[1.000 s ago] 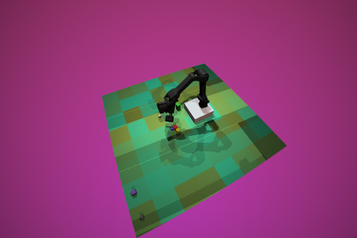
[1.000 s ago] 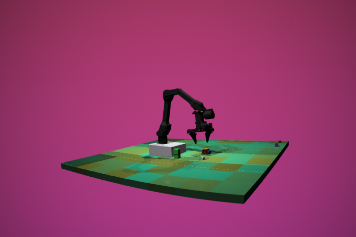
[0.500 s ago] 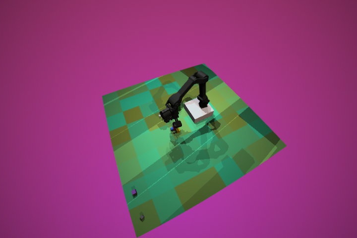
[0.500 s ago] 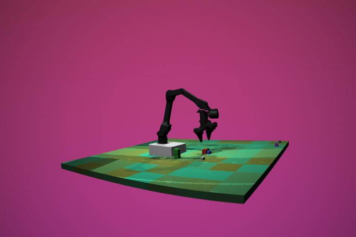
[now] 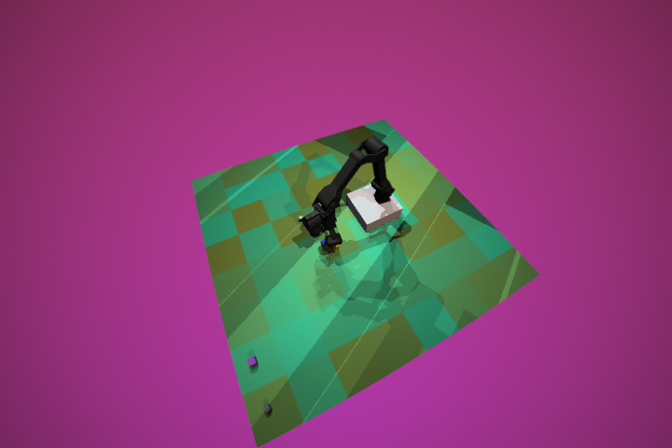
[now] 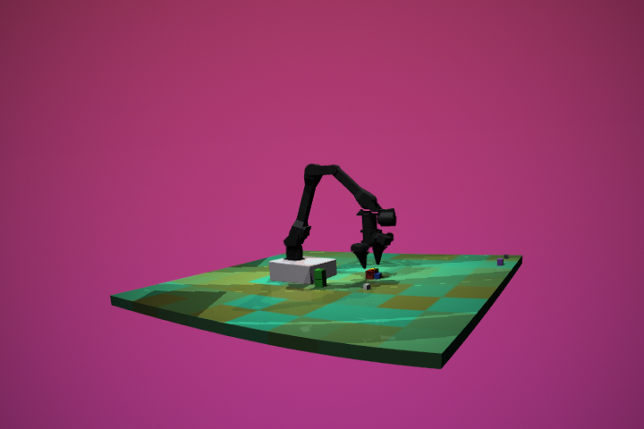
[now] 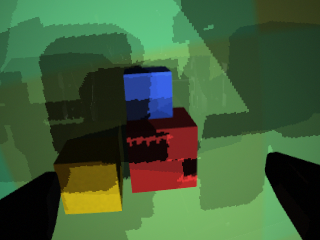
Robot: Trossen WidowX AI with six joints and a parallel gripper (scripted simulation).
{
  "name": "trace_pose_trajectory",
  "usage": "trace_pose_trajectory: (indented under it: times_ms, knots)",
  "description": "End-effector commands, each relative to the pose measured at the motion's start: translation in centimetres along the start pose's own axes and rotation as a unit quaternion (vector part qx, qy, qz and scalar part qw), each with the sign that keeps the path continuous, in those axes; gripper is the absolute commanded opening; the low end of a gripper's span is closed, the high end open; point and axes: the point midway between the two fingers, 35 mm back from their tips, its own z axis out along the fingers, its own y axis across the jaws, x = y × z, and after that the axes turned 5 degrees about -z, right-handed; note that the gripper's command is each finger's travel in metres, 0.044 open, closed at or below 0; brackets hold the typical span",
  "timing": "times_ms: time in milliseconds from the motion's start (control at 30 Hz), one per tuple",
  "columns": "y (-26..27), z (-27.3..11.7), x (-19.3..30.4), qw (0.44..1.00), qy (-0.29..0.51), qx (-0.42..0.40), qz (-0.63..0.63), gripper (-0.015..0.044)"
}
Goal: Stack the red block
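Below the fingers [image 6: 370, 265], cubic red block [image 6: 368, 273] [image 7: 164, 162].

The red block [image 6: 368, 273] [image 7: 164, 159] is a plain cube, flat on the mat and level, its faces patched with dark shadow in the wrist view; it is off the tower. The tower [image 6: 320, 277] is green, two blocks high, upright, well apart from the red block and near the white base, its top bare.

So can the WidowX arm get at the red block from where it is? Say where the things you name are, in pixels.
Probably, but tight: the open gripper [image 6: 370, 265] hangs above the red block [image 6: 368, 274] [image 7: 164, 162], with yellow and blue blocks crowding it.
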Motion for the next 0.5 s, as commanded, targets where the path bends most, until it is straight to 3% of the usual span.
trace_pose_trajectory:
  times_ms: [0, 467]
  knots:
    - [0.0, 0.7, 0.2, 1.000, 0.004, -0.001, -0.002, 0.0440]
    - [0.0, 3.0, 0.2, 1.000, 0.004, -0.001, -0.002, 0.0440]
